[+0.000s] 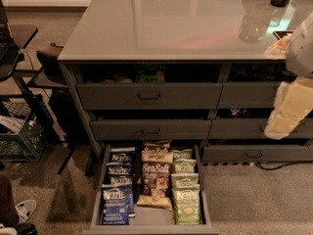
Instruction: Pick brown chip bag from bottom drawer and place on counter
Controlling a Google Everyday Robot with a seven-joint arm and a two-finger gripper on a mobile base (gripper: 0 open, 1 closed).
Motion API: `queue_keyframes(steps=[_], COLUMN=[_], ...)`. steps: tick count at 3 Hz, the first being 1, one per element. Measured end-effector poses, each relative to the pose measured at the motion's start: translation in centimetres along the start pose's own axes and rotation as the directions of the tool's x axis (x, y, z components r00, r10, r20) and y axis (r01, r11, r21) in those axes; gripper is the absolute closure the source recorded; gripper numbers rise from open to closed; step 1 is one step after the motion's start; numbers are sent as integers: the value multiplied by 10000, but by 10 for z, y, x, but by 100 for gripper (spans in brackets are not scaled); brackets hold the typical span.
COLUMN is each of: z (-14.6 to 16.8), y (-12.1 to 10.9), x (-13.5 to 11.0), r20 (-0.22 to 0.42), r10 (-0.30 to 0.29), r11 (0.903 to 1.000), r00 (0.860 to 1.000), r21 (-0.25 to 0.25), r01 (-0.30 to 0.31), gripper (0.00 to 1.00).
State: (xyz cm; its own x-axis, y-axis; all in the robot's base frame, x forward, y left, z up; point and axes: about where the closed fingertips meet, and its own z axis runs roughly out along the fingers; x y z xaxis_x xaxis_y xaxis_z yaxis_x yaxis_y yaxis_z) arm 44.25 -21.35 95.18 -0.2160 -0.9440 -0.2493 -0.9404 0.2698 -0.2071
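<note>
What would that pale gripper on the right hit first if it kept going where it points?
The gripper, at the right edge, points down and left. Likely the carpet beside the open bottom drawer; depth is unclear, so perhaps the closed lower drawer front first.
</note>
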Motion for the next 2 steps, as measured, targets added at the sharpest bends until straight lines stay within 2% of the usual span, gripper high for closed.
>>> queue_keyframes(steps=[1, 2], z=[60, 131], y=[6, 11], x=[8, 8], r20=[931, 1899], r10=[482, 1246], r11=[9960, 9840], r00=[9945, 9739], r21=[-790, -1499], r01=[-408, -967], gripper=[0, 0])
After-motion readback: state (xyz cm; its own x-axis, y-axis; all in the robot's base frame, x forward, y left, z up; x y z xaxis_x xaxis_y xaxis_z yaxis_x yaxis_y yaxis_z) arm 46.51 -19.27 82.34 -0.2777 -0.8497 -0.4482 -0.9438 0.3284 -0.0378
